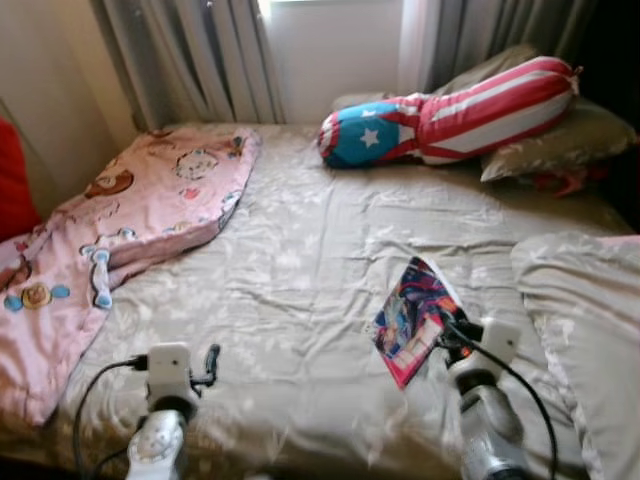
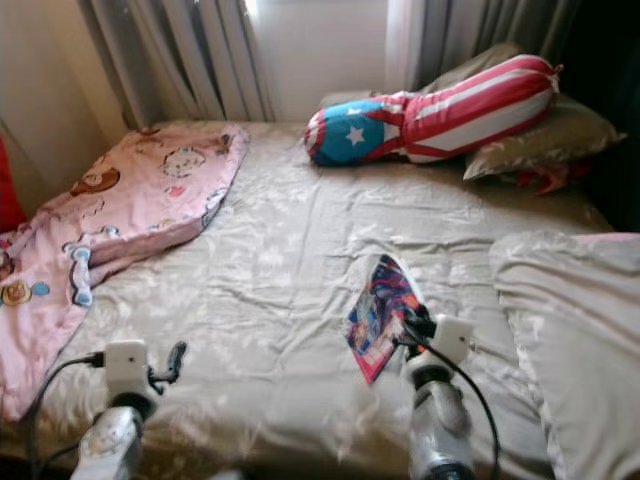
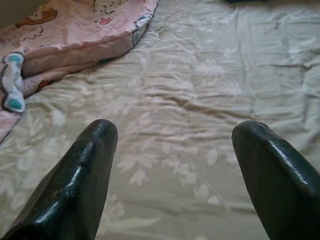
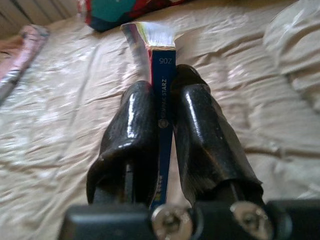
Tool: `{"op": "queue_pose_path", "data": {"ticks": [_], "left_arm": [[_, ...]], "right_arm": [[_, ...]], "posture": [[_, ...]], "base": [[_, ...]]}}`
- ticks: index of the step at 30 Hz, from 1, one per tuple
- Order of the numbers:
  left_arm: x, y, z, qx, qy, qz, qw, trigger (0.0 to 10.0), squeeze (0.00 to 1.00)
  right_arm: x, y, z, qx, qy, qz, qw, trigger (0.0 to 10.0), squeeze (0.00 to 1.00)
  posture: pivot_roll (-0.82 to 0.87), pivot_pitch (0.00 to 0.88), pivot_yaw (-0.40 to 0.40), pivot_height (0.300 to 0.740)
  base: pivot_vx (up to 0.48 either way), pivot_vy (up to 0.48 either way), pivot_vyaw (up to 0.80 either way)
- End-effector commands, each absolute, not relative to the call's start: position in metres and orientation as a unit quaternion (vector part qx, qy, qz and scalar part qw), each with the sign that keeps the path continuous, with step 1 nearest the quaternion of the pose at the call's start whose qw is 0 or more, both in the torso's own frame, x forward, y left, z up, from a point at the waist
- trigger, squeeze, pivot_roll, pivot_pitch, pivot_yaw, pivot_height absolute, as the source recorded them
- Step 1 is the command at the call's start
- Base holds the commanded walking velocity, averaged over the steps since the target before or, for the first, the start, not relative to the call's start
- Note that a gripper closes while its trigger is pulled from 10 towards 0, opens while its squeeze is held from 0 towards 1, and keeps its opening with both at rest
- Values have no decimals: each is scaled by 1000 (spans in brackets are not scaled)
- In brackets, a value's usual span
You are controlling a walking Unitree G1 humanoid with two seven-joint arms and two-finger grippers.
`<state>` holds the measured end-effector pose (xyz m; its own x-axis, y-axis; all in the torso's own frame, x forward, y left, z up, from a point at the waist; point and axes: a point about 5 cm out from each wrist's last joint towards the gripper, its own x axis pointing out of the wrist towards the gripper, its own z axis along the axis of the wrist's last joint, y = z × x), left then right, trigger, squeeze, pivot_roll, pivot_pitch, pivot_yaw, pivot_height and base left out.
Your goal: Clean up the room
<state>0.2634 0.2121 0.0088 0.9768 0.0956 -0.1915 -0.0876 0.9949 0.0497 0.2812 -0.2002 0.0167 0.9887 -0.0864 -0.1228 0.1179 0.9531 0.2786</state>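
A thin colourful book (image 1: 412, 318) with a blue spine (image 4: 163, 75) is held well above the beige bedspread (image 1: 300, 260), at the right of the bed's near side. My right gripper (image 1: 447, 336) is shut on its spine, one black finger (image 4: 131, 130) on each side. My left gripper (image 3: 172, 135) hovers open over the bedspread at the near left, nothing between its fingers (image 3: 85, 175). A pink cartoon-print blanket (image 1: 130, 215) lies crumpled on the bed's left side.
A stars-and-stripes bolster (image 1: 450, 115) and beige pillows (image 1: 560, 140) sit at the head of the bed by grey curtains (image 1: 190, 60). Another beige pillow (image 1: 585, 320) lies at the near right. Something red (image 1: 12, 180) stands at the far left.
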Motion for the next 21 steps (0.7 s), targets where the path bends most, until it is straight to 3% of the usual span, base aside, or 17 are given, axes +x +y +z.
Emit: {"op": "queue_pose_path", "data": {"ticks": [1,10,21], "left_arm": [[259,227,8,29,105,61,992,10000,0],[256,238,13,46,101,58,992,10000,0],[247,254,21,79,101,39,991,10000,0]], "right_arm": [[290,-187,27,142,30,-30,989,10000,0],[292,-181,22,128,59,-24,990,10000,0],[322,-165,42,295,42,-18,954,10000,0]], "posture": [[10,0,24,655],[41,0,57,655],[115,0,101,655]], "base": [[0,0,0],[0,0,0],[0,0,0]]}}
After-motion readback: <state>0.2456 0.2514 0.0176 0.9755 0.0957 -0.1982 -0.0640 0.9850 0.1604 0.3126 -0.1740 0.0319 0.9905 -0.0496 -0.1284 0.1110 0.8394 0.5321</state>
